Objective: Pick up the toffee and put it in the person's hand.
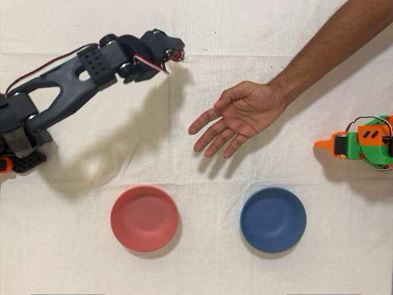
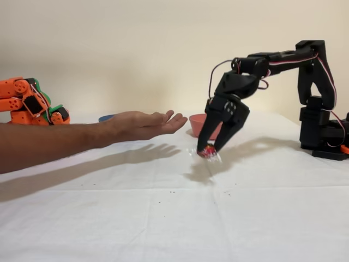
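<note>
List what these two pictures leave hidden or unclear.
- Tiny dark-red toffee in clear wrapper: overhead view shows only a sliver at the black tool; whether it clears the cloth is unclear.
- Blue bowl: fixed view, mostly behind the person's forearm.
- Person's open hand: arm cut by the frame edge.

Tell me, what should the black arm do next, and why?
Probably carry the toffee sideways toward the person's hand. The gripper looks shut on the candy, held just above the cloth, while the open palm waits a gap away in the overhead view, with nothing in it.
</note>
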